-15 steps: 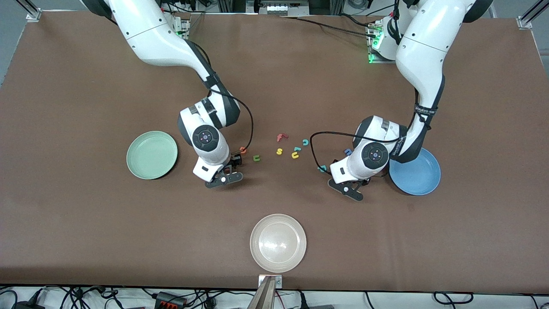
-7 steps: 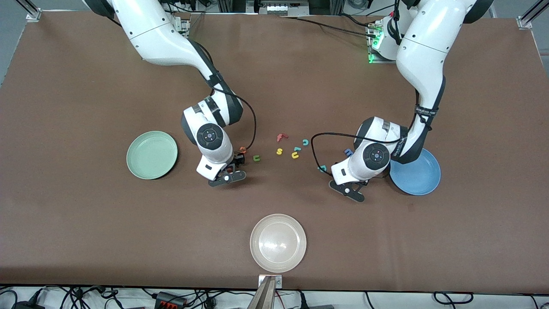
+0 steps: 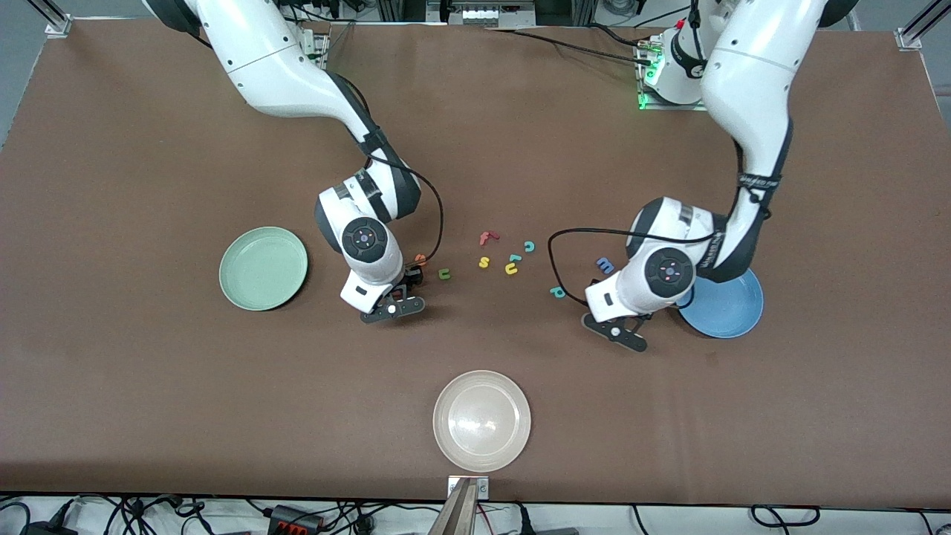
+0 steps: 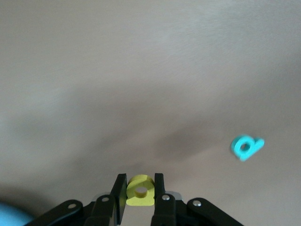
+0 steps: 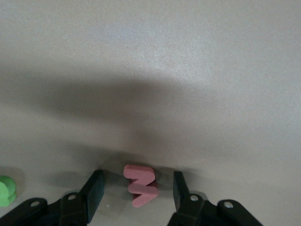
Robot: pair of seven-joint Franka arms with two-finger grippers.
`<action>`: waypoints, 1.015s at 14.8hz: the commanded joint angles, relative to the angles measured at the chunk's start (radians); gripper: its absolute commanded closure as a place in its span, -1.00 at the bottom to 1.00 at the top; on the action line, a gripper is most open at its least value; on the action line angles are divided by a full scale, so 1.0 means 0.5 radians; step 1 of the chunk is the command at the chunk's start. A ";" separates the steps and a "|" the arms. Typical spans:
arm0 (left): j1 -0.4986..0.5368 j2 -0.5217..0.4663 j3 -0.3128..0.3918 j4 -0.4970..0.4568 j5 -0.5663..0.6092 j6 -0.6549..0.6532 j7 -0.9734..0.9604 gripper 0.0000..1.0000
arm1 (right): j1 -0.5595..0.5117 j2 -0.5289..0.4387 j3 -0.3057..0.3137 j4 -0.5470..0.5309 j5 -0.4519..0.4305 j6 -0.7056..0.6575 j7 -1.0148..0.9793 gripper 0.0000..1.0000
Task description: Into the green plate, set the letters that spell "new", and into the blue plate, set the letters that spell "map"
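Left end effector (image 4: 140,195) shifted, gripping yellow a (image 4: 140,190)

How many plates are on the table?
3: the green plate toward the right arm's end, the blue plate toward the left arm's end, the off-white plate nearest the front camera.
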 commanded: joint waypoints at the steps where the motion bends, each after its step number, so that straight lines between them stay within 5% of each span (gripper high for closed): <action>1: 0.187 -0.145 -0.008 -0.037 0.048 -0.176 0.226 0.86 | 0.014 0.011 -0.007 0.021 0.010 -0.029 0.042 -0.11; 8: 0.488 -0.121 0.002 -0.168 0.238 -0.275 0.316 0.84 | -0.005 0.008 -0.007 0.021 0.010 -0.026 0.033 0.74; 11: 0.543 -0.072 0.001 -0.263 0.238 -0.135 0.316 0.84 | -0.029 -0.089 -0.013 0.021 0.010 -0.111 0.018 0.83; 15: 0.549 -0.062 0.002 -0.386 0.238 0.057 0.316 0.73 | -0.225 -0.338 -0.023 -0.022 -0.002 -0.562 -0.040 0.94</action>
